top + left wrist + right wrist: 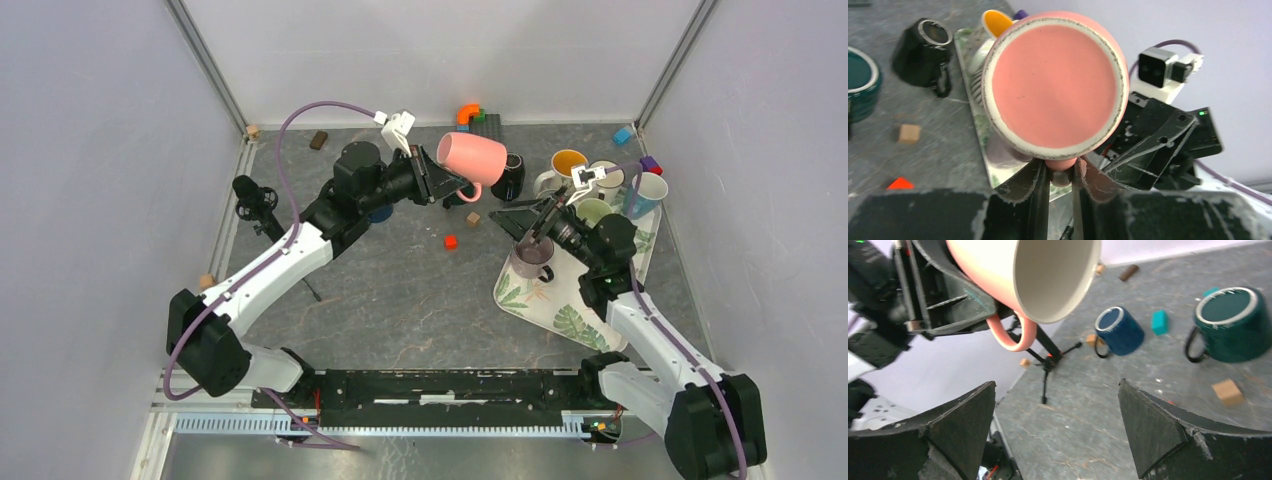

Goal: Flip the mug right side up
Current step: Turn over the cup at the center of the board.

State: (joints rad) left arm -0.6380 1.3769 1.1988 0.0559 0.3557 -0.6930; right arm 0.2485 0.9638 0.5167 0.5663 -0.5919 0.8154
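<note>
The pink mug (472, 157) hangs in the air over the far middle of the table (400, 300), just left of a black mug (508, 177) that stands upside down. The pink mug is neither upright nor upside down: its long axis runs roughly level, left to right. Its flat base faces left, filling the left wrist view, and its open mouth faces right and slightly near, towards the right arm, so the right wrist camera looks into the pale inside. Its handle (1010, 337) hangs from the underside, on the near side.

The left gripper (1060, 175) is clenched on that handle. The two fingers pinch the pink loop between them just under the base rim, and nothing else supports the mug.

The right gripper (1056, 385) stands released, its jaws spread wide with nothing between them and touching nothing. It sits to the right of the pink mug, aimed at the mouth but well apart from it. It is above the far-left corner of a leaf-patterned mat (570, 300), near a greyish mug (532, 260) standing upright on that mat.

On the table beneath, a red block (451, 241) and a wooden cube (473, 219) lie near the pink mug.
</note>
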